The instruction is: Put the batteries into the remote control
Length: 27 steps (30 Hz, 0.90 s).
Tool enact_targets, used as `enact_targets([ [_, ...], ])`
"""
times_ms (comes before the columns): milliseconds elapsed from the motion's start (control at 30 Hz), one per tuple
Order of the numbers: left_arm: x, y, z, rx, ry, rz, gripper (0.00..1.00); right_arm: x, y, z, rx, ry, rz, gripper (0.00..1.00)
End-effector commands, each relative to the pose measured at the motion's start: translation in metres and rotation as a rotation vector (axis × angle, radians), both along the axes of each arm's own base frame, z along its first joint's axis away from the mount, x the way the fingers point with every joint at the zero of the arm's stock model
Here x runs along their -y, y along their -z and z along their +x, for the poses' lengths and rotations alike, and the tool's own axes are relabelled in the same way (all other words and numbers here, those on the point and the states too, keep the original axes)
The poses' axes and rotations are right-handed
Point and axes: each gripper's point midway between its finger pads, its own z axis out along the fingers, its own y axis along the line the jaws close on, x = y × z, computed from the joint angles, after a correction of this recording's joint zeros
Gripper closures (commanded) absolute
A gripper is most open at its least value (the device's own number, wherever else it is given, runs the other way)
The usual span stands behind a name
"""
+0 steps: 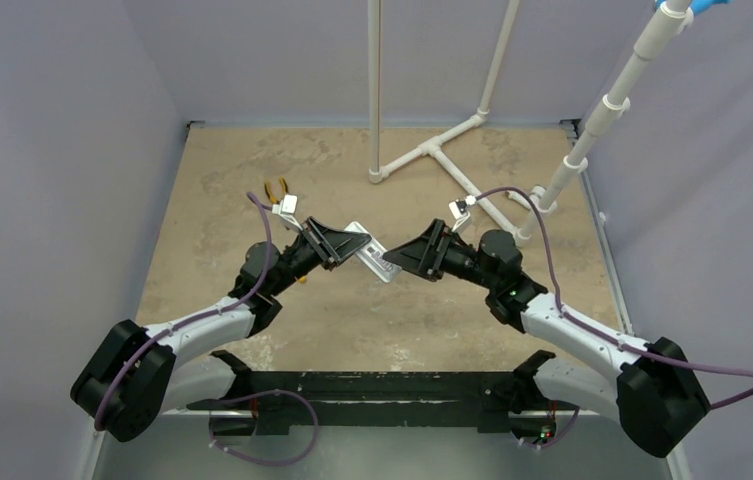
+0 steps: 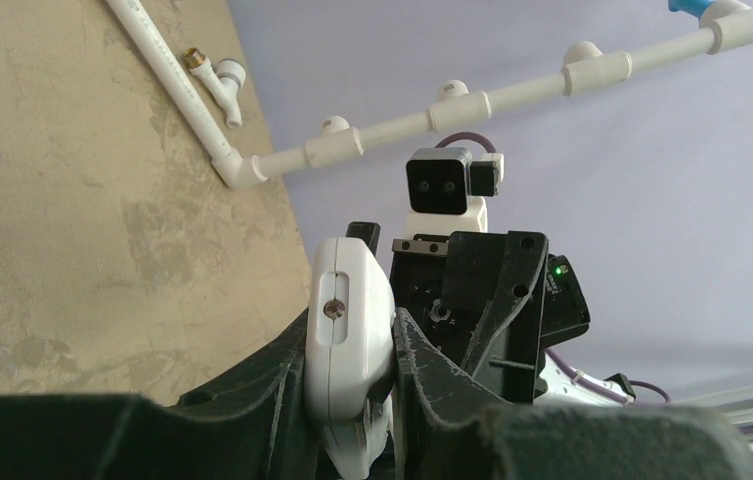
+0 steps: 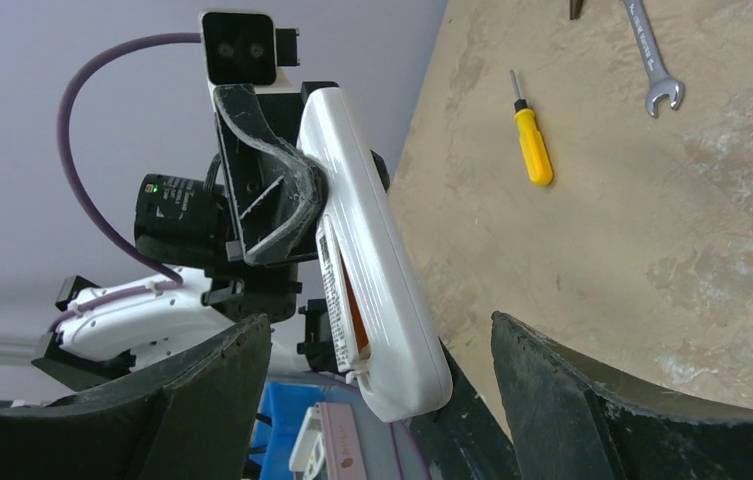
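The remote control [image 1: 373, 256] hangs in the air above the counter [image 1: 252, 180]. The left jaws are clenched across its thickness. The right jaws stand released and wide, straddling the remote's free end and, as far as the wrist view shows, touching neither face. On the side turned toward the right wrist camera, a strip of orange-copper shows in the long recess. It is probably one of the batteries [image 3: 350, 300], though I cannot tell how many are seated or how firmly. The main risk, as I judge it, lies in a second grip. If the right jaws close off-centre or at a slant to the left pair, the two holds will fight each other, and the slim, smooth handset could twist or slide out of the left jaws, which hold it at one place only. A close that lands on the open recess could push a cell askew or spring it out. With no cover visible over the recess, any tilt of that side downward could let a loose cell fall to the counter beneath both jaws and roll. A dropped cell could come to rest by the yellow screwdriver [image 3: 532, 145] and the wrench [image 3: 657, 60], which lie on the counter well beyond the right jaws — awkward to pick out from there. Letting go with the left before the right has a square hold would drop the whole handset.
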Motion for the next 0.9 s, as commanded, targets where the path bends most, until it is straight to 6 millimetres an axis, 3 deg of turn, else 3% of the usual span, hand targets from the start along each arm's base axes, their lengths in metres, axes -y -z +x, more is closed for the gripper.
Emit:
enact_targets([
  [0, 0.003, -0.033, 0.0, 0.091, 0.005, -0.047, 1.0, -0.004, -0.014, -0.005, 0.043, -0.041, 0.04, 0.24],
  [133, 0.003, -0.033, 0.001, 0.092, 0.005, -0.048, 1.0, -0.005, -0.013, -0.006, 0.042, -0.051, 0.04, 0.34],
  [533, 0.004, -0.031, 0.002, 0.086, 0.006, -0.034, 1.0, -0.008, -0.004, -0.003, 0.031, -0.06, 0.022, 0.43],
  [600, 0.004, -0.031, 0.002, 0.084, 0.004, -0.032, 1.0, -0.009, -0.002, -0.002, 0.03, -0.059, 0.018, 0.48],
  [733, 0.004, -0.031, 0.003, 0.084, 0.003, -0.033, 1.0, -0.009, 0.0, -0.002, 0.028, -0.06, 0.008, 0.69],
  [867, 0.005, -0.029, 0.003, 0.081, 0.005, -0.03, 1.0, -0.009, 0.001, -0.001, 0.032, -0.061, 0.003, 0.77],
])
